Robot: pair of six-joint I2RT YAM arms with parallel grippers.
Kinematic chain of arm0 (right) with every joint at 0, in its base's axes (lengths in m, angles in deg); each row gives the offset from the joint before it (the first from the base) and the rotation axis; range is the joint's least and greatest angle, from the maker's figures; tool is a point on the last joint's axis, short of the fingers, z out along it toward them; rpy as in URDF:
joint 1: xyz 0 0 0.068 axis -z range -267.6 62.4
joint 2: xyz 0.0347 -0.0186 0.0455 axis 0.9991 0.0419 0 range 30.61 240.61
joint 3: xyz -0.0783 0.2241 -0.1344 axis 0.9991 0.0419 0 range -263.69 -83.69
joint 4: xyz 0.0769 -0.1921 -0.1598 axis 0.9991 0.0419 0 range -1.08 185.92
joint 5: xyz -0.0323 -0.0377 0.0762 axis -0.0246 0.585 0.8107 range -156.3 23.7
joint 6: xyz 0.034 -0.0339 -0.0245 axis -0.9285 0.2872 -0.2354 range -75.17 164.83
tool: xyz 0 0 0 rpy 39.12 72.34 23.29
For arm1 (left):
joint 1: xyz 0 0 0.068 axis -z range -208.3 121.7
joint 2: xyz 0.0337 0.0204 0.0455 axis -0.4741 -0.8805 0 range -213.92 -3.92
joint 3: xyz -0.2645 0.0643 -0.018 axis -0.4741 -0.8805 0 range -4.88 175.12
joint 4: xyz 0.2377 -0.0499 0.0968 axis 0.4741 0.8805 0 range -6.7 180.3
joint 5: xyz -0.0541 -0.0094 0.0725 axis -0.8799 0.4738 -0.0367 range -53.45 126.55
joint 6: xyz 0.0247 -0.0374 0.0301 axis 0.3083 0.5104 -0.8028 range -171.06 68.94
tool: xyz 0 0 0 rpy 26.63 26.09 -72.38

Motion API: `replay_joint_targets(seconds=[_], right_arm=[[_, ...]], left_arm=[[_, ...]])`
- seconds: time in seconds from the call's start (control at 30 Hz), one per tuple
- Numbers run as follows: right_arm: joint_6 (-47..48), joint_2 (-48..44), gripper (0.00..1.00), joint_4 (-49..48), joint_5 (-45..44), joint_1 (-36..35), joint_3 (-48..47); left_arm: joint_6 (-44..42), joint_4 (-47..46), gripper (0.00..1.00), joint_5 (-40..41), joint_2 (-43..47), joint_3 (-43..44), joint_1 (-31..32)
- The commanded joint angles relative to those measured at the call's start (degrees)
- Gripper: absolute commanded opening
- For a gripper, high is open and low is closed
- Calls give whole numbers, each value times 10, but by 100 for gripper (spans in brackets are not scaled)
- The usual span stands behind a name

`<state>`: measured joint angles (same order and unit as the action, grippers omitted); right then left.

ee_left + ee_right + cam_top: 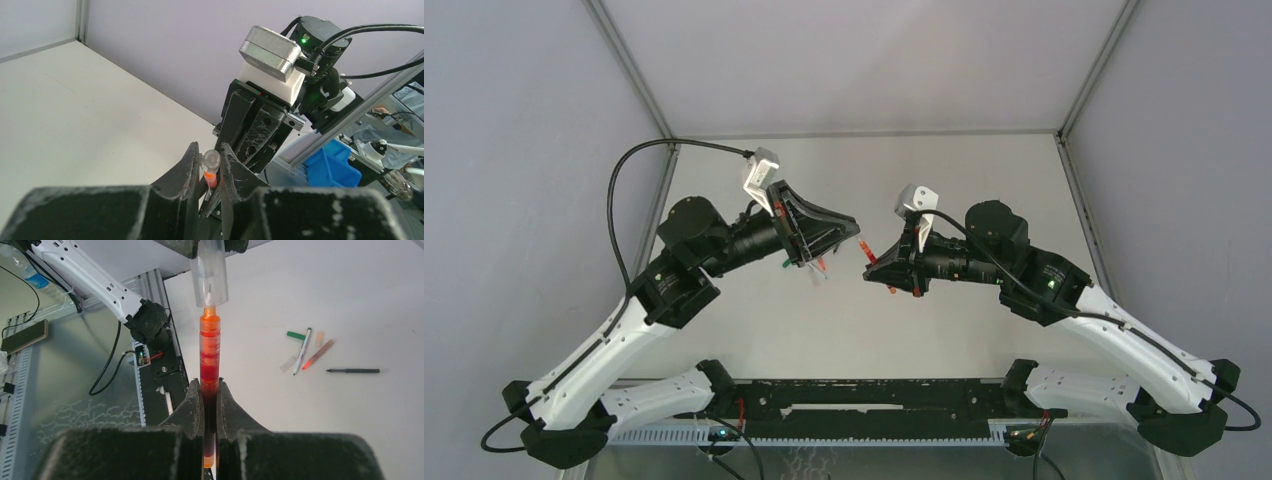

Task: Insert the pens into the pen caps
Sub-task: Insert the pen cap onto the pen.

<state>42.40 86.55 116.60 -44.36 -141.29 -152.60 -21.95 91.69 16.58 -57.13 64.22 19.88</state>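
- My right claw (210, 395) is closed tight on a red pen (210, 355), in the middle of the right wrist view.
- My left claw (209, 149) is pinched on a clear cap (210, 280) at the top middle of that view.
- The pen's tip is just at the mouth of the cap. I think it is not pushed all the way in yet.
- So the first pen looks only partly done.
- Three more pens lie on the counter (360, 290) at the right of that view: a green pen (302, 351), a second red pen (318, 354) and a black pen (355, 371). None has a cap on.
- A green cap (296, 335) lies just beside the green pen. Two pale bits near it may be caps too.
- In the top view both my arms reach in to the middle. The claws face each other, tip to tip, up above the counter.
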Motion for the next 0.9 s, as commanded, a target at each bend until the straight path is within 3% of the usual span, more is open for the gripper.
replay_joint_targets(seconds=[0.0, 0.87], right_arm=[[2, -11, 0, -20, -9, -4, -2], [4, -12, 0, -37, -30, -3, -2]], left_arm=[[-1, -5, 0, -24, 0, -3, -3], [-38, 42, 0, -52, -26, 2, 1]])
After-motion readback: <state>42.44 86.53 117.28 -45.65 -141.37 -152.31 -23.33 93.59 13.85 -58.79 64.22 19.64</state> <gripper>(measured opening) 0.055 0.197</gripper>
